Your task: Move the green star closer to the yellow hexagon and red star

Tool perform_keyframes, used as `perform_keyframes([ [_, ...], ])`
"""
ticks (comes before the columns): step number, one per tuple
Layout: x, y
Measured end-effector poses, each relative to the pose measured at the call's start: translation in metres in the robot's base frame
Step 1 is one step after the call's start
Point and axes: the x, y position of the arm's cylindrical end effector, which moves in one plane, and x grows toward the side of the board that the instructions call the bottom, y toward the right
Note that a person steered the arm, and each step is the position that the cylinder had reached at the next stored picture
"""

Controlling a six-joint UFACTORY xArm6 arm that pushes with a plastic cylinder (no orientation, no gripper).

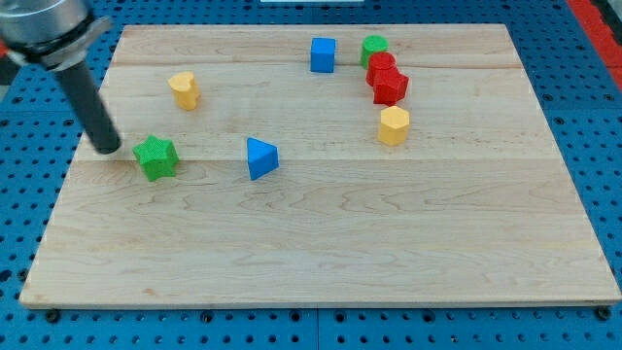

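The green star (155,157) lies at the view's left on the wooden board (321,233). My tip (107,149) rests on the board just left of the green star, a small gap apart. The yellow hexagon (393,125) sits at the view's upper right. The red star (391,87) is just above the hexagon, touching another red block (381,66) above it.
A green cylinder (374,47) stands above the red blocks. A blue cube (323,54) is at the top centre. A blue triangle (260,158) lies between the green star and the hexagon. A yellow block (184,89) is at the upper left.
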Motion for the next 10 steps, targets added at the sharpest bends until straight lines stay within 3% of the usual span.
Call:
perform_keyframes([
  [1, 0.033, 0.042],
  [2, -0.026, 0.061],
  [3, -0.046, 0.125],
  [4, -0.032, 0.115],
  [5, 0.009, 0.093],
  [8, 0.062, 0.098],
  [9, 0.014, 0.11],
  [10, -0.024, 0.16],
])
